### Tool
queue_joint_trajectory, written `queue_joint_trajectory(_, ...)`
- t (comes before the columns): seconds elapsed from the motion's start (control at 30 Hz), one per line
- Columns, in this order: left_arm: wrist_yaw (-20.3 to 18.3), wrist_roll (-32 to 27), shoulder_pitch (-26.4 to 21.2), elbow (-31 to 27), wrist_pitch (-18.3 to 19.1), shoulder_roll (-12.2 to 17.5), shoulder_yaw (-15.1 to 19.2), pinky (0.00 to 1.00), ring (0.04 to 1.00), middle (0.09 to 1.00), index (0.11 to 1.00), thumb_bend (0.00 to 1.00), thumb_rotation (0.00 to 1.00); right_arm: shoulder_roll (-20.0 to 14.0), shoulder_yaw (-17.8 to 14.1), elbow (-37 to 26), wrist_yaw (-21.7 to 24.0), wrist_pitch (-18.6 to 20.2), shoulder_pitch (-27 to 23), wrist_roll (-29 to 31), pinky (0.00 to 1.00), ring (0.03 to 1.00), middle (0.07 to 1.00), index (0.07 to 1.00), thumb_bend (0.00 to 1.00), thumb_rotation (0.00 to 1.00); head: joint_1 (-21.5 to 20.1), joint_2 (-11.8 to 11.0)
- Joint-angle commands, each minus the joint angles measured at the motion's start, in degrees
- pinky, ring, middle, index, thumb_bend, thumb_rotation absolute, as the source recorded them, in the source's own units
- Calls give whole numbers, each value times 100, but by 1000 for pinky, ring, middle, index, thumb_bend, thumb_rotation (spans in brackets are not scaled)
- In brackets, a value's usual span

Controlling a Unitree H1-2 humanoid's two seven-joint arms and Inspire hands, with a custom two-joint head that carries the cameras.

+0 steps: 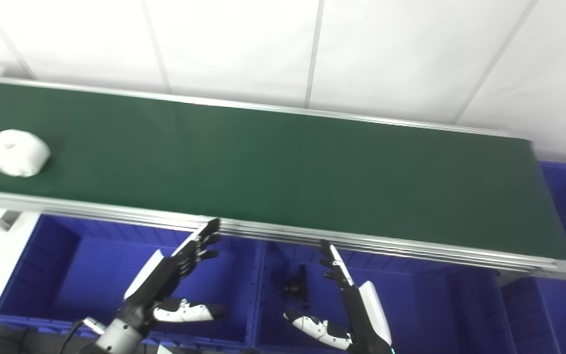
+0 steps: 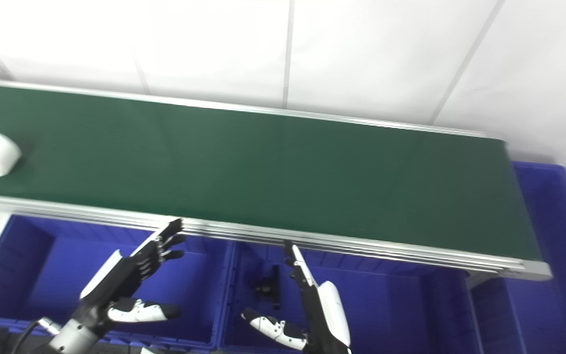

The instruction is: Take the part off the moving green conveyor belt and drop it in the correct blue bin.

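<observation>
Lying far left on the green conveyor belt point(image 1: 283, 167), white part point(image 1: 16, 152) up-left of spread, empty left hand point(image 1: 175, 280), well apart; right hand point(image 1: 344, 300) likewise spread, farther off.

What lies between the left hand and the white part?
Only bare green belt and its metal rail separate left hand from white part; both views agree.

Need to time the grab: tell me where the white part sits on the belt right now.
The white part lies at the far left end of the green conveyor belt, nearer its front rail, well left of both open hands: left hand, right hand.
</observation>
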Motion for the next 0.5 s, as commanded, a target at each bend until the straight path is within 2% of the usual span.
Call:
queue_joint_trajectory(0.0,113,127,-27,-70,-187,-83,-56,845,925,968,955,743,352,-84,-60,9,-115,-554,-52,95,843,902,948,992,669,399,309,-128)
queue_joint_trajectory(0.13,137,269,-105,103,-316,-201,-119,834,918,965,934,781,346,-158,-142,182,-62,-766,-114,244,907,939,975,1000,627,420,612,-309)
queue_joint_trajectory(0.23,155,362,-156,217,-425,-241,-137,825,913,957,931,808,335,-174,-179,291,-64,-863,-154,277,925,952,977,1000,598,427,645,-357)
queue_joint_trajectory(0.33,181,399,-176,265,-464,-263,-148,823,914,956,927,813,328,-158,-203,298,-46,-799,-157,241,924,950,976,1000,592,442,646,-428)
queue_joint_trajectory(0.47,212,389,-233,380,-550,-292,-154,814,908,949,918,817,302,-135,-234,404,-75,-859,-211,239,922,942,972,1000,572,423,652,-507)
